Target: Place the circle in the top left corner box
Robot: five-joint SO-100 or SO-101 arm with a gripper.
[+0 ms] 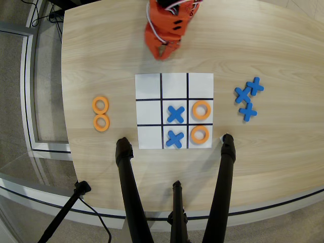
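Overhead view, and the orange arm [169, 20] is cut off by the far edge of the picture, so only its lower end shows, tilted down toward the wooden table [263, 45]. The gripper [163, 53] hangs over bare wood just beyond the far edge of the paper grid [174, 110], above its left and middle columns; the jaws look drawn nearly together with nothing between them, though the tips are small and hard to read. The top left corner box [148, 86] is bare white. Two orange rings sit on the table left of the grid, one [100, 105] just beyond the other [101, 122], touching or nearly so. Two more rings lie in the right column, one in the middle cell [201, 110], one in the near cell [200, 134]. Blue X pieces fill the centre cell [175, 114] and the near middle cell [174, 138]. A cluster of blue X pieces [248, 97] rests right of the grid. Black tripod legs [129, 197] cross the near table edge.
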